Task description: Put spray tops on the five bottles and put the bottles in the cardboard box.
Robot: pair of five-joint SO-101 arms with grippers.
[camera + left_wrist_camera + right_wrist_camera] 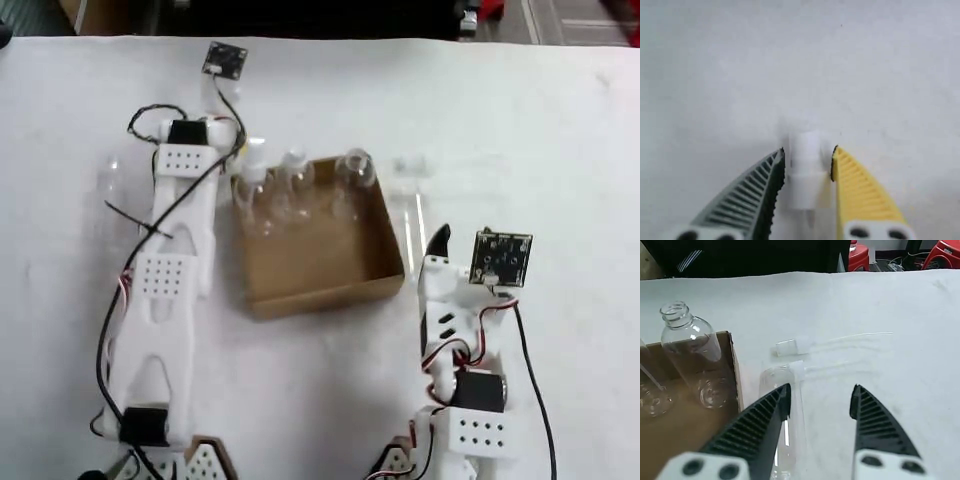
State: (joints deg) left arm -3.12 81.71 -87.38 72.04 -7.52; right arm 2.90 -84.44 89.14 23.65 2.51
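Observation:
The cardboard box (320, 295) lies mid-table with three clear bottles standing along its far wall. Two of them (255, 185) (295, 172) carry white tops; the third bottle (355, 168) (690, 340) has a bare neck. My left gripper (238, 150) (808, 150) is at the box's far left corner, shut on a white spray top (805, 165). My right gripper (436, 248) (820, 390) is open, right of the box. Beside the box wall (734, 365) lies a clear bottle (785, 435) (410, 215). Beyond it lies a loose spray top (786, 346) (405, 165) with a long tube.
A small camera board (225, 58) with its cable is mounted on my left gripper. Another clear bottle (112, 180) lies left of the left arm. The table's far right strip is open cloth. Red chairs (940, 252) stand past the far edge.

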